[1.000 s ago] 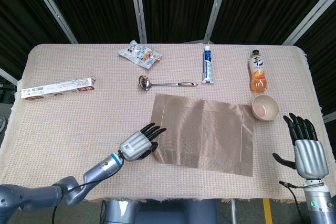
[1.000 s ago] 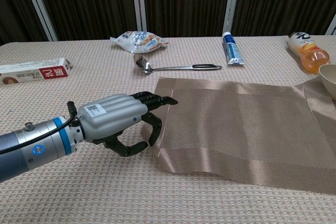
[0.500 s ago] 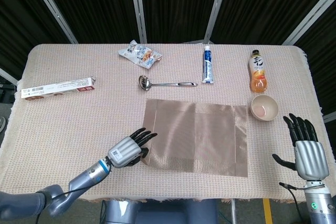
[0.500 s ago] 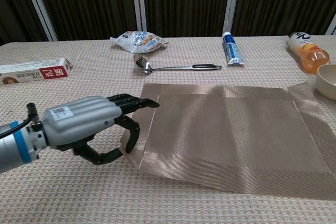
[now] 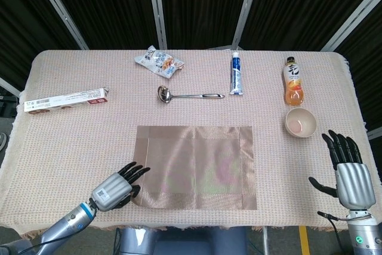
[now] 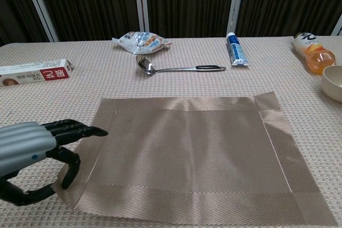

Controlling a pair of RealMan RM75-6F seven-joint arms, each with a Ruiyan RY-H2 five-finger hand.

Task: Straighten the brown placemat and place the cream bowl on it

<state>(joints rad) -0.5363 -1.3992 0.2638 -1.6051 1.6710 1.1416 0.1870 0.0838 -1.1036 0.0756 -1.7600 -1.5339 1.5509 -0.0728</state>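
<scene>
Placemat: brown placemat [image 5: 196, 166] lies flat on the tablecloth [image 5: 71, 141], near the front edge, its sides roughly square to the table.
Left hand: left hand [image 5: 115, 188] rests at the mat's near-left corner; the fingers [image 6: 75, 129] reach over the mat's left edge while the thumb curls in at the lifted corner, so it appears to pinch the mat.
Right hand: right hand [image 5: 349, 172] is held level at the near right, fingers spread, holding nothing, well apart from the mat.
Bowl: cream bowl [image 5: 301, 122] sits right of the mat, not touching it, just near of the orange drink bottle [image 5: 292, 80].
Far row: snack bag [image 5: 159, 61], ladle [image 5: 186, 94], toothpaste tube [image 5: 237, 73].
Left edge: long carton [image 5: 65, 100].
</scene>
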